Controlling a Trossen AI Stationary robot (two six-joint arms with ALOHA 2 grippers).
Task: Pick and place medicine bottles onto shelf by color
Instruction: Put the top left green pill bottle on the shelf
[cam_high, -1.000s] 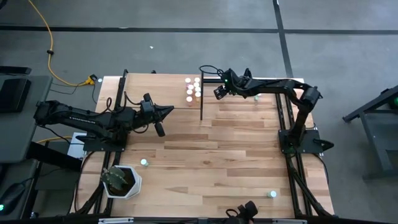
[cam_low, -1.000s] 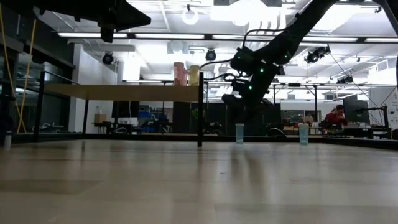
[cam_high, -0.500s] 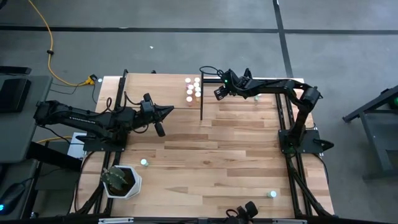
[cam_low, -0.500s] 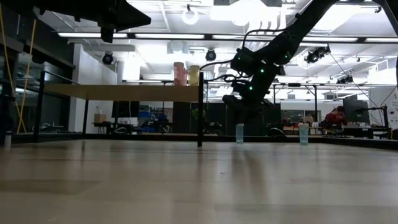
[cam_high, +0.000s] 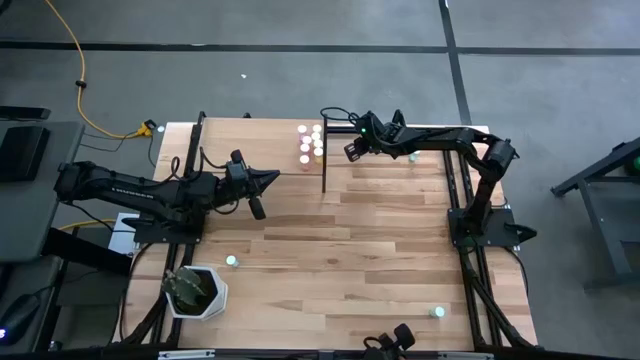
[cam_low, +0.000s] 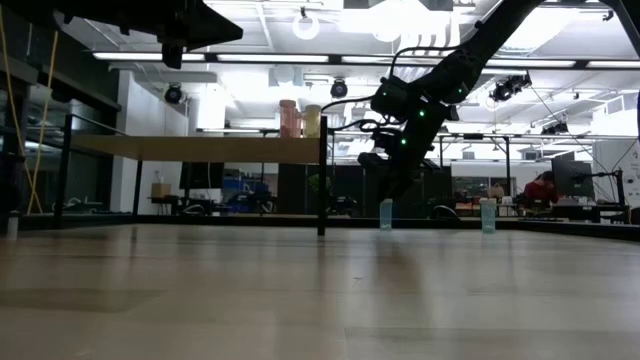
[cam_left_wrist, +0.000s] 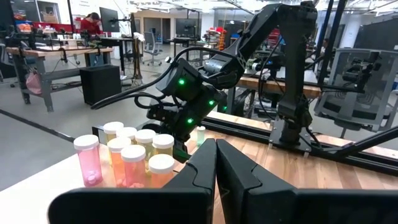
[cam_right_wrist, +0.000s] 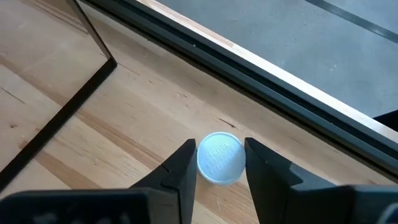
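Looking straight down from the high camera, I find the right gripper (cam_high: 352, 150) near the table's far edge, just beside the black corner post of the flat light-wood shelf (cam_high: 260, 140); the bottle under it is hidden by the arm. A cluster of white-capped medicine bottles (cam_high: 311, 142) sits at the shelf's right end. Two pale blue-green bottles (cam_high: 232, 261) stand well apart on the striped plank table (cam_high: 350, 260). The left gripper (cam_high: 268, 180) hangs over the shelf's front edge.

From the low camera I see the right gripper's fingers down around a small pale blue bottle (cam_low: 385, 213) standing upright on the table; I cannot tell contact there.

Left wrist camera: its own fingers (cam_left_wrist: 202, 171) are pressed together, empty, partly covering the cluster of bottles.

Right wrist camera: the fingers (cam_right_wrist: 183, 165) flank the blue bottle's round cap closely on both sides, no gap showing; grip not confirmed.
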